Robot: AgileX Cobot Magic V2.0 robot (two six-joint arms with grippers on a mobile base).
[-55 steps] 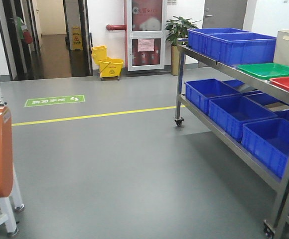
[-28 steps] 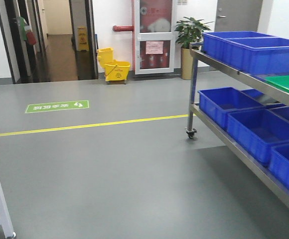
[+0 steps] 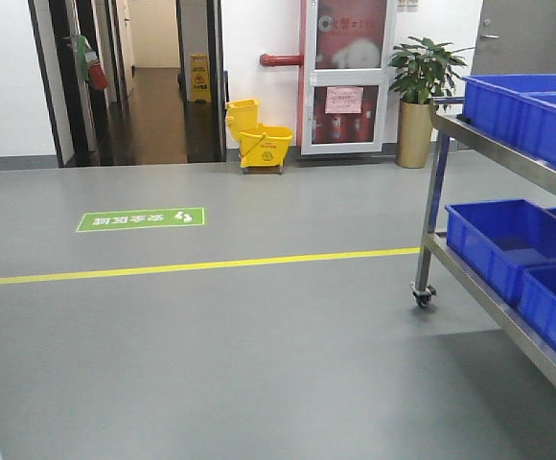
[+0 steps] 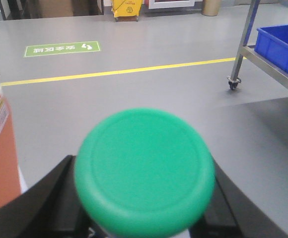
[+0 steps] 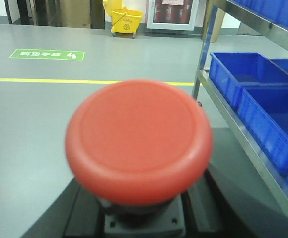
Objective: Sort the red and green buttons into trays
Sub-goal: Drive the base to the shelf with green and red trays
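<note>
Green button (image 4: 144, 168) fills the near centre of the left wrist view, round cap facing the camera, blurred from closeness. Left gripper (image 4: 143, 220) pinches it: black fingers (image 4: 44, 208) sit just beside the cap on the left and right, and the cap hides the contact itself. It hangs clear of the grey floor (image 4: 134, 89). An orange panel (image 4: 0, 148) stands at the left edge of that view.

Red button (image 5: 139, 141) fills the right wrist view the same way, cap toward the camera, with its dark switch body (image 5: 144, 220) showing under the cap at the near edge. Right gripper (image 5: 143, 223) is pinched on that body, its grey fingers (image 5: 72, 218) flanking it left and right.

The front view shows no arms or buttons. A steel rack (image 3: 431, 172) on casters stands at the right, blue crates (image 3: 508, 240) on its lower shelf and more on its top shelf. A yellow floor line (image 3: 211, 265) runs left to right and a green floor sign (image 3: 141, 219) lies just beyond it. Far against the wall are a yellow mop bucket (image 3: 259, 144) and, to its right, a potted plant (image 3: 420, 77), with an open corridor far left.
</note>
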